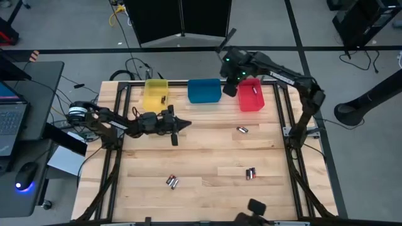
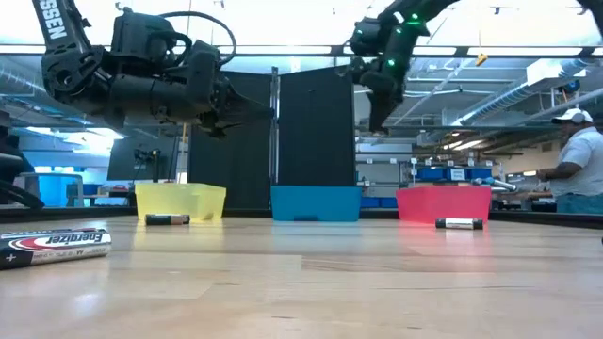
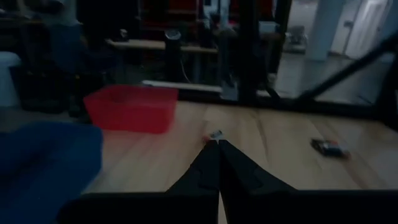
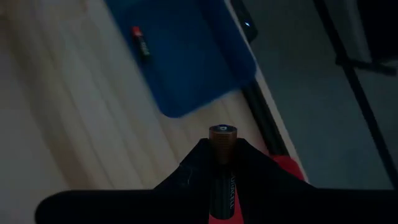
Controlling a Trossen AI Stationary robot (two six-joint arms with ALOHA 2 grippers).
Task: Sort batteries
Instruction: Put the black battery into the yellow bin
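A copper-ended battery point(image 4: 222, 140) is clamped in the right gripper point(image 4: 222, 163) above the table's far edge, between blue bin point(image 1: 204, 91) and red bin point(image 1: 251, 95), presumably for dropping. The left gripper point(image 1: 182, 124), closed and empty, is moving above the table middle.

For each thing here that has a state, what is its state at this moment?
Left gripper: shut, empty, above the table middle.
Right gripper: shut on a battery, between blue and red bins.
Yellow bin: holds one battery.
Blue bin: holds one battery.
Red bin: holds one battery.
Loose batteries: lying flat on the table, unsorted.
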